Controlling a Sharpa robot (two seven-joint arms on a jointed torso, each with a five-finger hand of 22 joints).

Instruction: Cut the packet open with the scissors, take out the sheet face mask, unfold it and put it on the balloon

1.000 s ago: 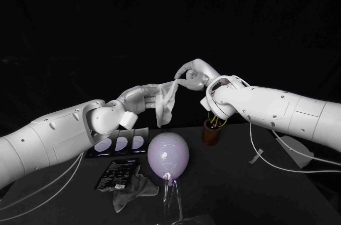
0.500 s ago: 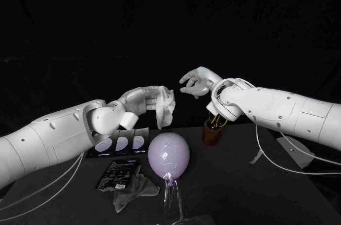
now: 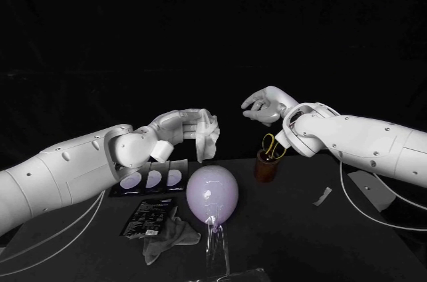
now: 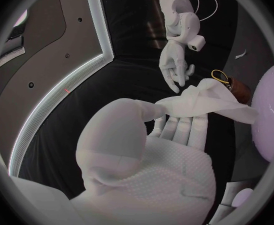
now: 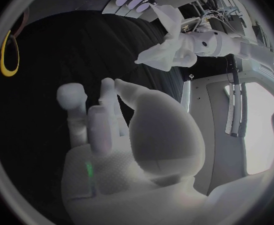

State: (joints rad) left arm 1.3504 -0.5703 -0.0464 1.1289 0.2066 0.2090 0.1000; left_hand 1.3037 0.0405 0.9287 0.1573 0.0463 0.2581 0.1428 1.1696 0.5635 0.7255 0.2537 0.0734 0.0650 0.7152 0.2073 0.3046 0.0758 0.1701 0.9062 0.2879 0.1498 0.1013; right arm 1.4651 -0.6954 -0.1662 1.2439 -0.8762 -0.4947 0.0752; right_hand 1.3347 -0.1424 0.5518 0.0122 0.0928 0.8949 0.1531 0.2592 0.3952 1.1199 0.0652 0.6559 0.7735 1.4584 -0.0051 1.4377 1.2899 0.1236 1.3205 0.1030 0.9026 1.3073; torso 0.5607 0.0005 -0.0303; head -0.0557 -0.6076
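Observation:
My left hand is raised above the table and grips the white sheet mask, which hangs crumpled from its fingers. In the left wrist view the mask drapes over the fingertips of that hand. My right hand hovers to the right of the mask, apart from it, fingers half curled and holding nothing. The pale purple balloon lies on the table below the mask. The black packet lies left of the balloon. Yellow-handled scissors stand in a brown cup.
A black tray with pale oval pads sits behind the packet. A grey crumpled cloth lies in front of the packet. A white strip lies on the right of the table, and a cable hangs from my right arm over it.
My right hand has let go of the mask and moved right, away from it. The mask, stretched between both hands before, now hangs from the left hand alone.

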